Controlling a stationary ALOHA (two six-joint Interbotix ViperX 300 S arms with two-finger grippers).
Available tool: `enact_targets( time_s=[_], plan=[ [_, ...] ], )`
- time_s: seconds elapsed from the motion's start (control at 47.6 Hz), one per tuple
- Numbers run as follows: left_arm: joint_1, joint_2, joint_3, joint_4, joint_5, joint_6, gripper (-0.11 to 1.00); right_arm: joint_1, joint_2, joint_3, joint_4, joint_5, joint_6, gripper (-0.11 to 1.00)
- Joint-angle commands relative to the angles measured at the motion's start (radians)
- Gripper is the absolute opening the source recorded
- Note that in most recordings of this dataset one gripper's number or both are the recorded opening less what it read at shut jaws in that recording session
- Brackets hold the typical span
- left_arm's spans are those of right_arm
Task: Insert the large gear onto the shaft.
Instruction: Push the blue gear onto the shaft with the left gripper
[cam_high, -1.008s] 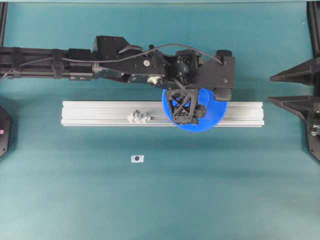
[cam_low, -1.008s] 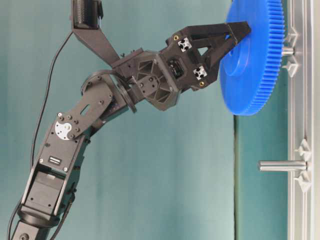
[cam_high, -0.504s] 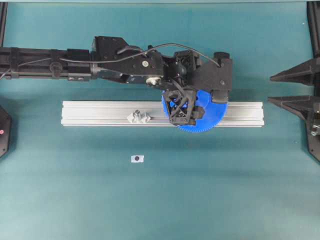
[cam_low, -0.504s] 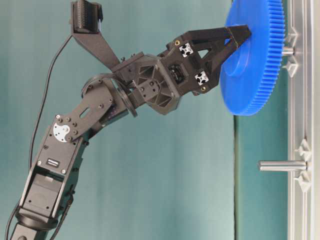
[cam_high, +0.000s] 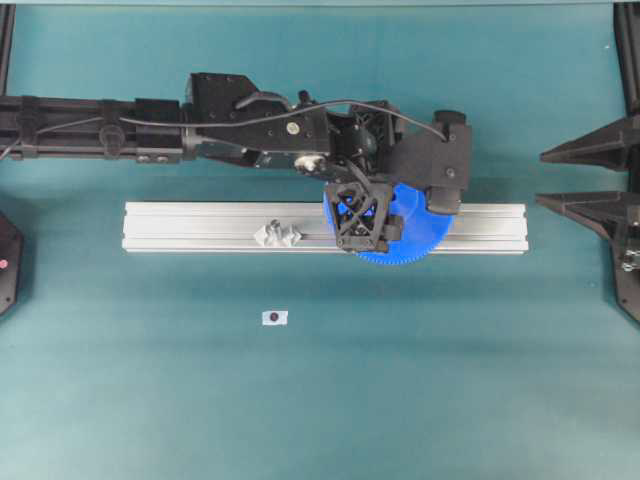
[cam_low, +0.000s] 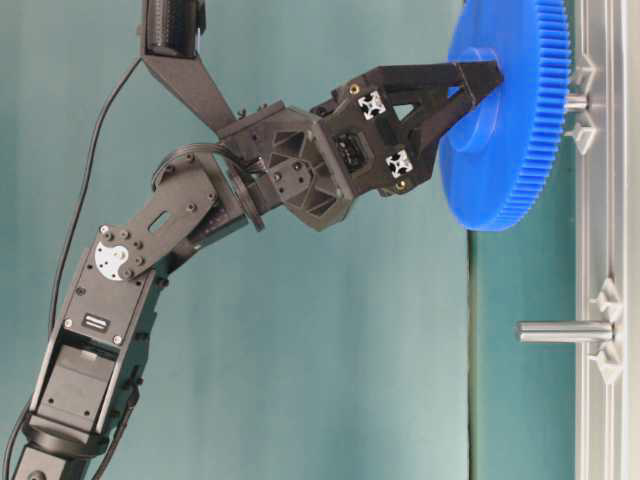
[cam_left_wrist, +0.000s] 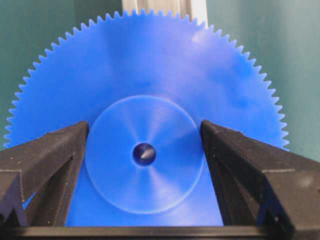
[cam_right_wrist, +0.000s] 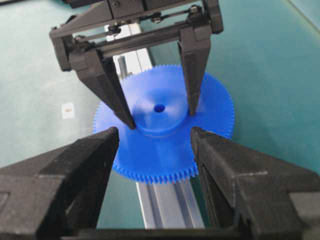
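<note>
The large gear (cam_high: 425, 238) is a bright-blue toothed disc with a raised hub, lying flat over the right part of the rail. My left gripper (cam_high: 365, 235) is shut on its hub, one finger on each side in the left wrist view (cam_left_wrist: 144, 127). A silvery tip shows inside the hub's centre hole (cam_left_wrist: 144, 154). In the table-level view the gear (cam_low: 510, 150) sits just off the rail, and the shaft (cam_low: 577, 101) shows behind it between clear diamond pieces. My right gripper (cam_high: 541, 178) is open and empty at the right, looking at the gear (cam_right_wrist: 215, 115).
A long aluminium rail (cam_high: 200, 225) lies across the table. A second silvery peg (cam_high: 277, 234) with clear diamond pieces stands on it left of the gear, also in the table-level view (cam_low: 565, 331). A small white tag with a dark dot lies flat on the mat in front.
The left arm's elbow has risen a little and its gripper points more steeply down. The gear has stayed over the same spot on the rail. The right gripper has not moved.
</note>
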Motion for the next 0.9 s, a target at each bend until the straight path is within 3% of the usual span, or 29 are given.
enact_targets(
  time_s=[0.0,0.378,0.882],
  plan=[
    [-0.003,-0.051,-0.035,0.002,0.002,0.002,0.87,-0.003,0.008,-0.015,-0.002,-0.009,0.011,0.68],
    [0.018,-0.094,-0.051,0.002,-0.043,0.006,0.87,-0.002,0.000,-0.015,-0.002,-0.011,0.009,0.68],
    [0.052,-0.038,0.031,0.002,-0.124,0.006,0.83,-0.002,-0.015,-0.017,0.000,-0.009,0.009,0.68]
  ],
)
